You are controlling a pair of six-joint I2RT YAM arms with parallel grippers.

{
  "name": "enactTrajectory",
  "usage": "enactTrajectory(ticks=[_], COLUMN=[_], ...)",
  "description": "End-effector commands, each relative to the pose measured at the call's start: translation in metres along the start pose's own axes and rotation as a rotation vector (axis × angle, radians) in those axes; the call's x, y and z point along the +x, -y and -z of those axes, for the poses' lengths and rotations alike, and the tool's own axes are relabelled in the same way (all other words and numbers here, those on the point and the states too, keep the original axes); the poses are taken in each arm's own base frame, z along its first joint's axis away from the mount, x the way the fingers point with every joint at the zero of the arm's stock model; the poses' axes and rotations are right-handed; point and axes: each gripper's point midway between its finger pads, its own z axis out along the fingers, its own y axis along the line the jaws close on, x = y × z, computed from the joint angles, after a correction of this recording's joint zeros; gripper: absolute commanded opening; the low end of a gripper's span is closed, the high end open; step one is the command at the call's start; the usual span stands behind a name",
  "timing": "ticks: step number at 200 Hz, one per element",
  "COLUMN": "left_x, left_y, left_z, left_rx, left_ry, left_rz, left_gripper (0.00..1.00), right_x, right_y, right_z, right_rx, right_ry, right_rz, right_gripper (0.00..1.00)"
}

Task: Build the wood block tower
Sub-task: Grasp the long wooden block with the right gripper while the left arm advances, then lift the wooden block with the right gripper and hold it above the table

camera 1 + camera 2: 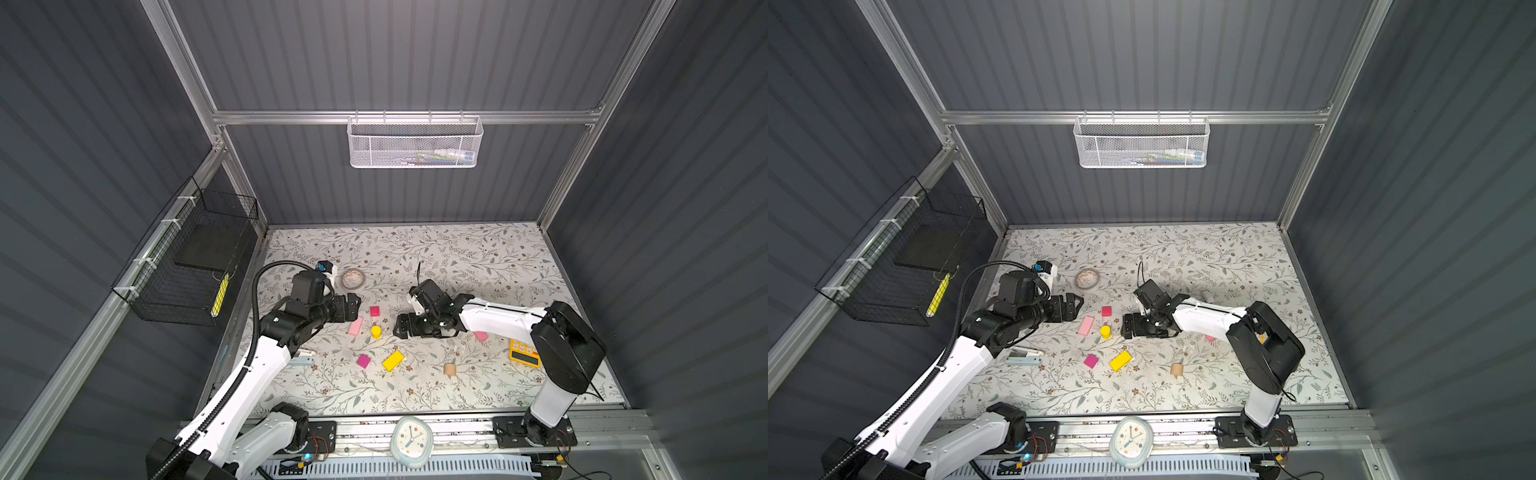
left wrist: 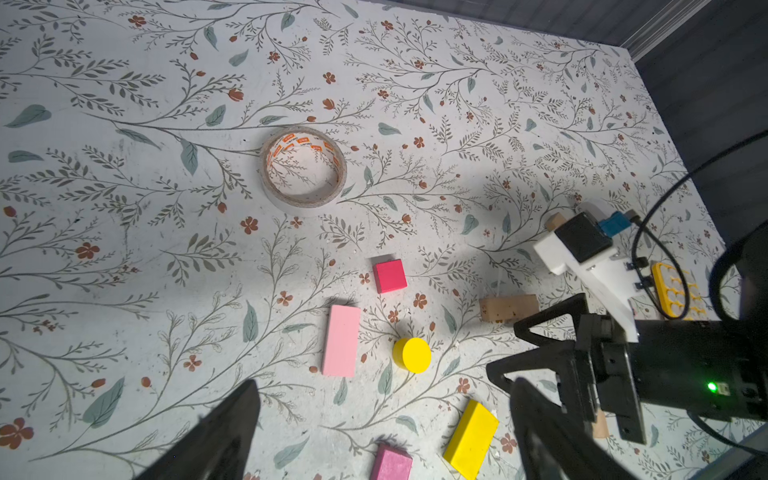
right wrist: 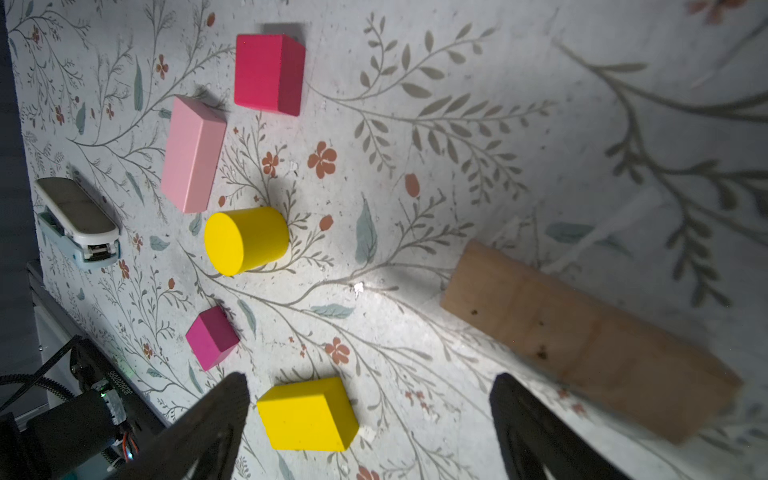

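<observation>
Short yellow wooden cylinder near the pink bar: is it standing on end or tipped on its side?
Standing on end. In both top views the short yellow wooden cylinder shows its round face pointing up, with its curved side below it.

- Blurred at the far end of the tan bar (image 3: 590, 340) in the right wrist view.
- Partly hidden under the right arm (image 1: 498, 318) in a top view: pink block (image 1: 481, 336), calculator (image 1: 524, 353).
- Half covered by the left arm (image 1: 266, 361) there: stapler (image 1: 302, 359).
- Cut off by the left wrist view's edge: magenta cube (image 2: 390, 463).
- Too blurred behind the basket (image 1: 415, 143) mesh to name the contents.
</observation>
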Motion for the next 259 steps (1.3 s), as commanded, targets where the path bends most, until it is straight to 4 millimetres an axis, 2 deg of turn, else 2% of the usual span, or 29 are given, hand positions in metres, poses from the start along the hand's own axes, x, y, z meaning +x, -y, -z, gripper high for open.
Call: enactTrajectory(ticks=[1,23,44,54,73,131,182,259], left_x=[-0.007,-0.007,-0.006,-0.005,-0.005,-0.002,-0.004,0.004], left_y=[0.011,0.014,0.014,0.014,0.016,0.015,0.019,0.022], left_z=[0.005,0.003,0.001,0.0,-0.001,-0.004,-0.01,-0.018], left_rx=[0.044,0.06,0.065,0.065,0.072,0.056,0.059,0.031], left_ry=[0.008,0.001,-0.003,-0.005,-0.006,-0.021,-0.03,-0.061], left_rz=[0.003,0.001,0.0,-0.001,-0.002,-0.012,-0.017,-0.05], left_gripper=[0.94,0.93,0.93,0.93,0.93,0.92,0.92,0.92], right_x=[-0.002,-0.001,0.0,0.0,0.0,-0.01,-0.024,-0.02], right_y=[-0.001,0.01,0.035,0.047,0.055,0.065,0.058,0.067], right_z=[0.027,0.044,0.054,0.054,0.046,0.028,0.012,-0.008], right_rx=[0.061,0.158,0.314,0.38,0.423,0.502,0.482,0.516], right_ry=[0.048,0.084,0.113,0.119,0.117,0.148,0.175,0.153], right_rz=[0.013,-0.005,-0.049,-0.075,-0.107,-0.171,-0.21,-0.26], right_gripper=[0.92,0.92,0.93,0.93,0.94,0.96,0.99,0.99])
